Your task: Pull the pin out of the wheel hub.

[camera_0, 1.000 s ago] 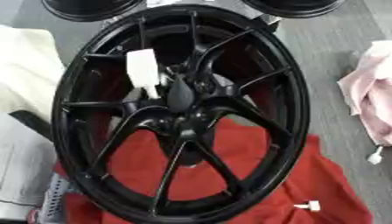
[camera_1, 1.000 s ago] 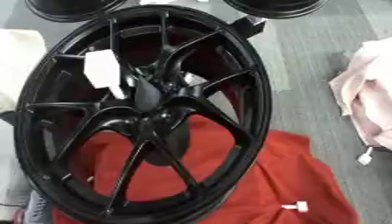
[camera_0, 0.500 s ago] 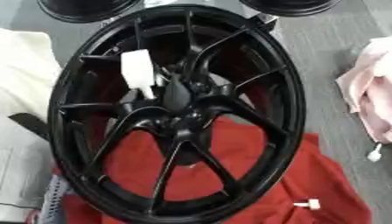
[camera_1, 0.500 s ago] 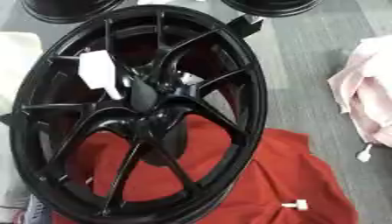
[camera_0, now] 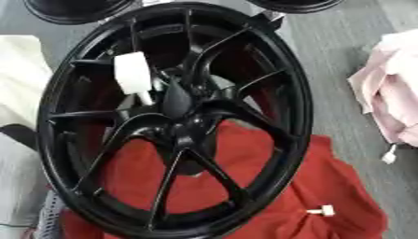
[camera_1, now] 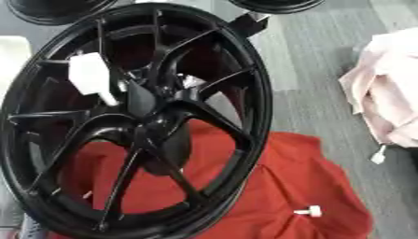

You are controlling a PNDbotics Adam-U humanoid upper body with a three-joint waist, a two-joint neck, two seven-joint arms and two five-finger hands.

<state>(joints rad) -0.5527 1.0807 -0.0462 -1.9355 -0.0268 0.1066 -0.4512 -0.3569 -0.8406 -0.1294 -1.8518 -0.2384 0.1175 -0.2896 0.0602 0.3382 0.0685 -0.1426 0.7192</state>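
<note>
Compared with the earlier pictures, the large glossy black multi-spoke alloy wheel point(camera_0: 176, 119) stands the same way, tilted on the crumpled red cloth point(camera_0: 286, 196); only the whole picture has slid slightly, so the camera has moved and not the things. The white tag-like piece point(camera_0: 133, 74) sits as before against the spokes, just up and left of the wheel's hub point(camera_0: 181, 109). A small white pin-shaped piece point(camera_1: 308, 212) still lies on the red cloth below and right of the wheel, apart from its rim.

Neither robot hand shows in either view, so whether each is open or closed cannot be told. Whether a pin sits in the hub is hard to make out, since the centre is dark and glossy. The pale pink cloth point(camera_0: 392, 93) right of the wheel is cut off by the edge, and a small white piece point(camera_0: 389, 157) lies at its lower end
</note>
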